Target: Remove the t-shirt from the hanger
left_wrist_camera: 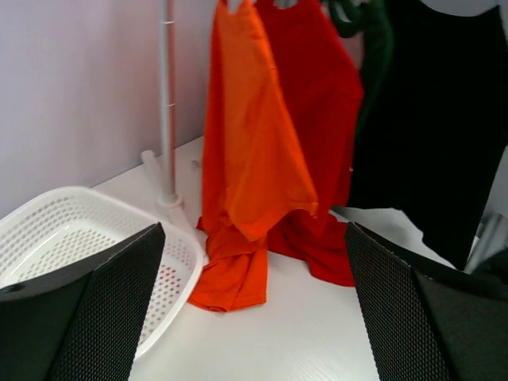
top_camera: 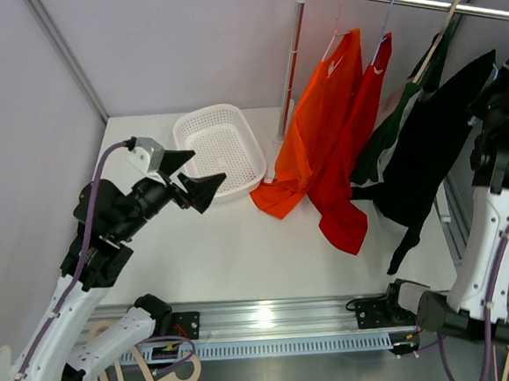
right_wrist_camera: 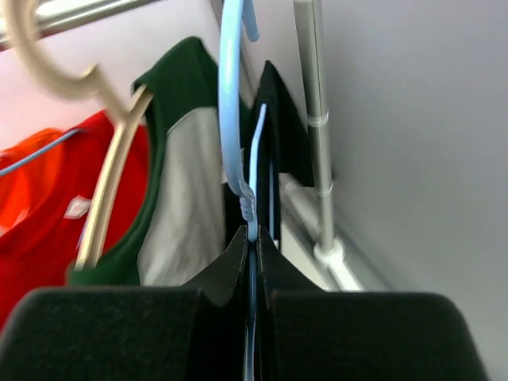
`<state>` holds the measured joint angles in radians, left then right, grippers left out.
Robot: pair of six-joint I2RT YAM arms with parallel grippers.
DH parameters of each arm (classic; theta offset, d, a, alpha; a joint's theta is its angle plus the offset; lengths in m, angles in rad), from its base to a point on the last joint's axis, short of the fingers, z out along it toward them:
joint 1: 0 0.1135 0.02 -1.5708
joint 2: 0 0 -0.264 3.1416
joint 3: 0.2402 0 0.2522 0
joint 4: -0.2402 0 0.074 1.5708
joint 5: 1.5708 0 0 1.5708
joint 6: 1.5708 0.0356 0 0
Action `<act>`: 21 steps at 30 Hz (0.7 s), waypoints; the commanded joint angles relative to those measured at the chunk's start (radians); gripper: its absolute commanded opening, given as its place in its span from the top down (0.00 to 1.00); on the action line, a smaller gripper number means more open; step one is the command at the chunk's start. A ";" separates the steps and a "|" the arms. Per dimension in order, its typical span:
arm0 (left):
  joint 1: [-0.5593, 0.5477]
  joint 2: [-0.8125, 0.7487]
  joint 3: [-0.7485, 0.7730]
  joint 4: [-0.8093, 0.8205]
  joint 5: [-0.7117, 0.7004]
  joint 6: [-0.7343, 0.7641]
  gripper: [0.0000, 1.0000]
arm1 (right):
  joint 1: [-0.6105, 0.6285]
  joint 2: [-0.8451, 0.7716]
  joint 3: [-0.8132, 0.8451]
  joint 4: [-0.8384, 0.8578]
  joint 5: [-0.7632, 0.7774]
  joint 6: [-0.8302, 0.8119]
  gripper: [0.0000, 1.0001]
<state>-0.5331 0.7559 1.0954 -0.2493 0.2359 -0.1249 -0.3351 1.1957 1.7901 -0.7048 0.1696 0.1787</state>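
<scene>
Black t-shirt [top_camera: 428,150], the outermost garment at the right end of a metal rail [top_camera: 416,1], hanging on a light blue hanger [right_wrist_camera: 230,119] whose hook curves up toward the rail. In the right wrist view the two fingers of the right end effector [right_wrist_camera: 252,238] are pressed together on the thin neck of this hanger, just below its hook, with the dark cloth directly behind them. In the top view the same end effector [top_camera: 494,92] sits high at the shirt's shoulder, partly hidden by the fabric. Just left of the black t-shirt hangs a green shirt [top_camera: 391,135] with a pale inner panel, on a beige hanger [right_wrist_camera: 111,182]. Further left are a red shirt [top_camera: 356,129] and then an orange shirt [top_camera: 307,125], whose lower ends are bunched on the white desk [top_camera: 232,245]. Whether the black t-shirt's trailing corner touches the desk cannot be told. A white upright pole [top_camera: 295,55] carries the left end of the rail and stands at the back of the desk. A white perforated basket [top_camera: 189,138] lies just left of the pole's foot, near the orange hem. The left end effector [top_camera: 207,165] is held above the basket's near edge, well apart from the clothes, with its fingers spread wide and nothing between them.
</scene>
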 commanded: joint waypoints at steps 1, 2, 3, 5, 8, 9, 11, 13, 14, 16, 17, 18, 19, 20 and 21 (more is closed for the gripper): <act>-0.103 0.002 0.061 0.012 -0.036 0.112 0.01 | 0.050 -0.131 -0.047 0.013 0.086 0.119 1.00; -0.155 0.022 0.078 0.010 -0.035 0.117 0.00 | 0.062 -0.162 -0.055 -0.014 0.085 0.128 1.00; -0.188 0.039 0.101 0.005 -0.030 0.122 0.00 | 0.073 -0.172 -0.061 -0.028 0.082 0.140 1.00; -0.311 0.072 0.129 0.005 -0.099 0.169 0.00 | 0.096 -0.206 -0.096 -0.057 0.070 0.198 1.00; -0.540 0.152 0.144 0.044 -0.301 0.293 0.00 | 0.111 -0.238 -0.156 -0.084 0.038 0.310 1.00; -0.598 0.201 0.132 0.097 -0.354 0.333 0.00 | 0.113 -0.254 -0.169 -0.088 0.021 0.335 1.00; -0.726 0.249 0.112 0.169 -0.443 0.422 0.01 | 0.120 -0.262 -0.181 -0.094 0.001 0.398 1.00; -0.783 0.313 0.098 0.269 -0.466 0.436 0.01 | 0.130 -0.258 -0.175 -0.108 0.004 0.427 1.00; -0.795 0.333 0.086 0.306 -0.460 0.435 0.01 | 0.133 -0.258 -0.169 -0.122 0.011 0.448 1.00; -0.849 0.384 0.061 0.396 -0.451 0.462 0.01 | 0.134 -0.265 -0.164 -0.128 0.044 0.473 1.00; -0.869 0.401 0.054 0.430 -0.458 0.485 0.01 | 0.134 -0.266 -0.163 -0.128 0.050 0.479 1.00; -0.893 0.420 0.046 0.506 -0.501 0.514 0.00 | 0.136 -0.268 -0.156 -0.128 0.051 0.484 1.00; -0.930 0.442 0.032 0.540 -0.527 0.572 0.01 | 0.136 -0.268 -0.153 -0.128 0.045 0.485 1.00; -0.941 0.488 0.028 0.567 -0.546 0.593 0.01 | 0.136 -0.268 -0.149 -0.128 0.033 0.487 1.00; -0.950 0.511 0.029 0.582 -0.564 0.605 0.00 | 0.136 -0.268 -0.143 -0.128 0.022 0.492 1.00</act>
<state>-1.4418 1.2274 1.1248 0.1333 -0.2317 0.3592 -0.2047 0.9493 1.6096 -0.8707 0.2016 0.6071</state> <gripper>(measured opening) 0.994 0.022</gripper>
